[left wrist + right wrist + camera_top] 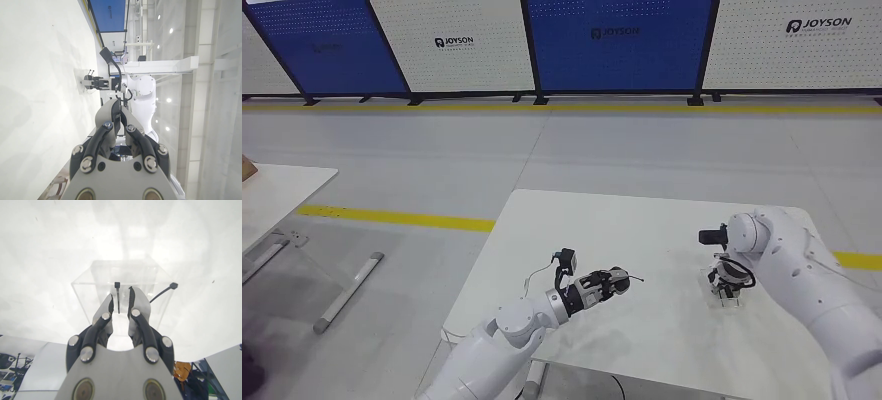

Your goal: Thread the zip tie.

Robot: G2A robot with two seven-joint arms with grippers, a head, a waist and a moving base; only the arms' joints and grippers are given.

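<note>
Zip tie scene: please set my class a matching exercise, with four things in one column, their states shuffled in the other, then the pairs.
1. left gripper
2. right gripper
3. upright zip tie
4. leaning zip tie

A. open, over the clear box
B. tilted, head at the box's corner
C. shut on the third zip tie
D. standing between open fingers

Pairs: 1-C, 2-A, 3-D, 4-B.

Bare surface [582, 230] lies open along the far edge and between the left gripper [622, 281] and the clear acrylic box [85, 291]. Above the box the right gripper [121, 292] blocks the way, its spread fingers flanking an upright zip tie [118, 298].
</note>
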